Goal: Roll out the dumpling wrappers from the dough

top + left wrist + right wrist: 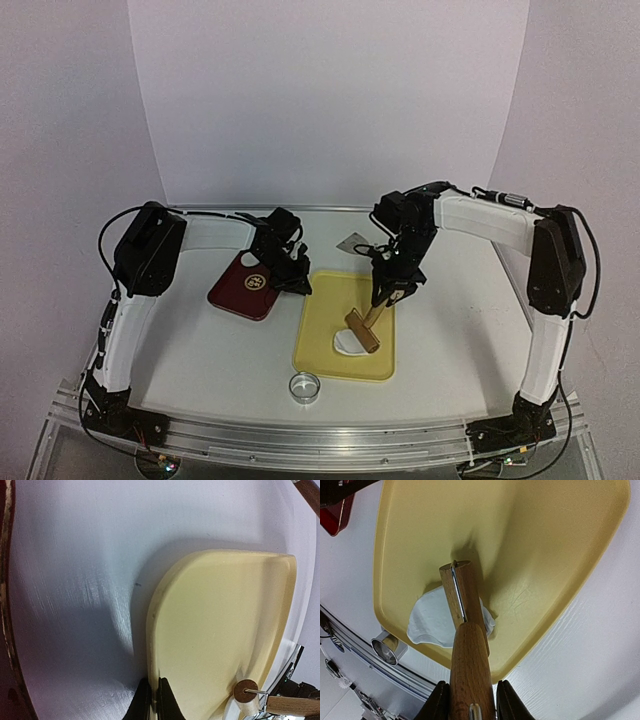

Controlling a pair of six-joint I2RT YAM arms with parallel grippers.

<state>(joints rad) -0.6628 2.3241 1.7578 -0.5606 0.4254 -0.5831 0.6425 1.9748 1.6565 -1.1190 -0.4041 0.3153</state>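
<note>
Rolling step: right gripper [472,700] clamped on wooden roller [464,605], which presses the dough [430,625]. Left gripper [154,700] pinches the yellow board [220,630] by its edge. Next: roll evenly across.

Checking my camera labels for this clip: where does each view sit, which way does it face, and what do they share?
Top external: above and behind the arm bases, looking down on the table; both arms show, left gripper at the yellow board, right gripper on the roller.
Left wrist: looks along the board's edge, pinched by its own fingers.
Right wrist: looks down the roller to the dough, its own fingers beside the handle.
Shared: board and roller appear in all three.
</note>
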